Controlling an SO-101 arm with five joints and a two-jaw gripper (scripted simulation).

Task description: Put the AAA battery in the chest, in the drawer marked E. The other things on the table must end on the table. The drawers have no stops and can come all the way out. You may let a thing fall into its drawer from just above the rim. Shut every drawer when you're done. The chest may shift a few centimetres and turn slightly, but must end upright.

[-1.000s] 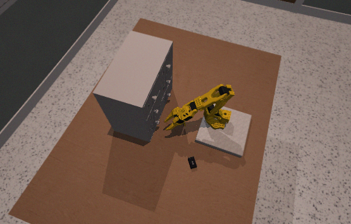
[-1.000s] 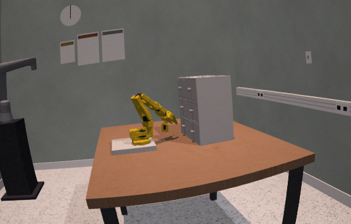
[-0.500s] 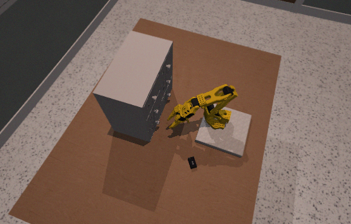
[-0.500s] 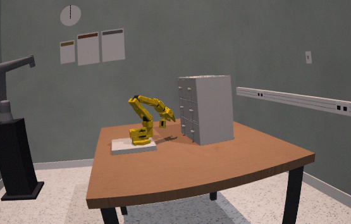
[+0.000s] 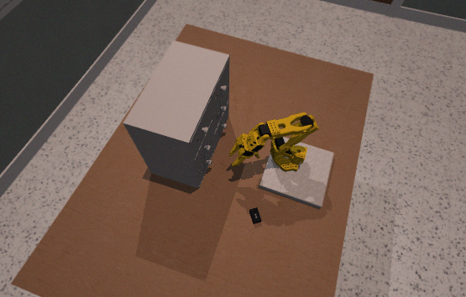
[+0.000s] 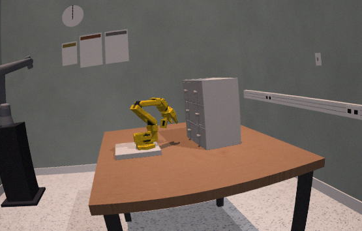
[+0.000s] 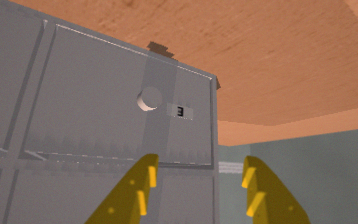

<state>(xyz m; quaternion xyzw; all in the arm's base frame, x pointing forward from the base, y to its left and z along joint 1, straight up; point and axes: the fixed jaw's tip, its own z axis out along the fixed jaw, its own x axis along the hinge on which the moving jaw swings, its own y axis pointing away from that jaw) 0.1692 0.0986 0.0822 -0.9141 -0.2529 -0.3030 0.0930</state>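
The grey chest (image 5: 179, 88) (image 6: 222, 114) (image 7: 35, 75) stands upright, its drawer fronts facing the arm. Drawer E (image 7: 90, 85) is in the bottom row and looks shut; its round knob (image 7: 150, 98) and label (image 7: 180, 111) show upside down in the wrist view. My gripper (image 5: 229, 162) (image 6: 170, 124) (image 7: 200, 167) is open, with nothing between the fingers, in front of the chest and clear of the knob. I cannot make out the AAA battery in any view.
A small black block (image 5: 255, 216) with light dots lies on the brown table (image 5: 296, 252) (image 6: 237, 166), near the arm's white base plate (image 5: 322, 180) (image 6: 122, 151). Knobs stick out from the chest's other drawers.
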